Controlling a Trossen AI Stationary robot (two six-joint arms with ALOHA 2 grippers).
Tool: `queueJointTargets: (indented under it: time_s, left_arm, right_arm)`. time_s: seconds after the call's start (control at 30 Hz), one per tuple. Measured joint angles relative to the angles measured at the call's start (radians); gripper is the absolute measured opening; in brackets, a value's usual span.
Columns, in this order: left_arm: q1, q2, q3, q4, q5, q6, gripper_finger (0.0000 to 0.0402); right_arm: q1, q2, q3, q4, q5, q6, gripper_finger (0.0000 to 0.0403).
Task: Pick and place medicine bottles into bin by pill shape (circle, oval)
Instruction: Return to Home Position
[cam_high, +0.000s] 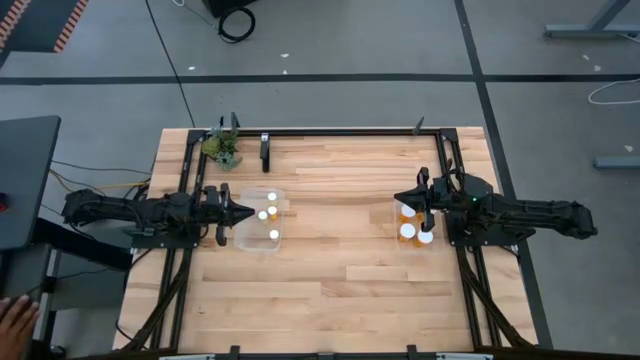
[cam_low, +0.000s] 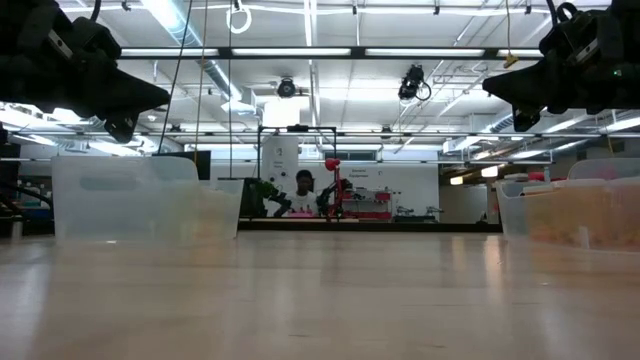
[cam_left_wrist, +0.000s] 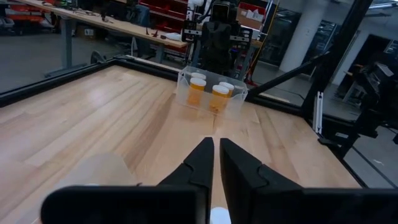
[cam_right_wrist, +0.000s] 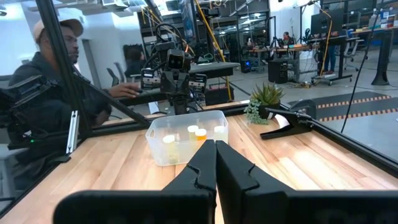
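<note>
Left gripper (cam_high: 240, 212) hangs over the 9 o'clock edge of the left clear bin (cam_high: 258, 244). Its fingers are pressed together and hold nothing. Right gripper (cam_high: 402, 199) sits near the 10 o'clock corner of the right clear bin (cam_high: 396, 228), fingers likewise pressed together and empty. In the low view both ride well above the bin rims.

Small bottles (cam_high: 264, 213) stand upright in the left bin, at 3 o'clock from the left fingers. Amber bottles (cam_left_wrist: 217, 96) with white caps stand upright in the right bin, toward 5 o'clock from the right fingers. Every bottle I can see is binned.

Judgement: retreat runs away from the bins, left toward 9 o'clock and right toward 3.

Bins are thin, rigid, see-through plastic. Bottles are smooth cylinders. Worktop (cam_high: 340, 280) is pale jointed wood.
</note>
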Motion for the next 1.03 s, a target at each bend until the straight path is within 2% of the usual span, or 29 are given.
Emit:
queueJointTargets:
  time_s: [0.37, 0.7, 1.03]
  left_arm:
    - [0.000, 0.000, 0.000, 0.000, 0.000, 0.000, 0.0023]
    - [0.000, 0.000, 0.000, 0.000, 0.000, 0.000, 0.0036]
    - [0.000, 0.000, 0.000, 0.000, 0.000, 0.000, 0.0024]
  right_arm:
    - [0.000, 0.000, 0.000, 0.000, 0.000, 0.000, 0.0010]
    - [0.000, 0.000, 0.000, 0.000, 0.000, 0.000, 0.0010]
    - [0.000, 0.000, 0.000, 0.000, 0.000, 0.000, 0.0010]
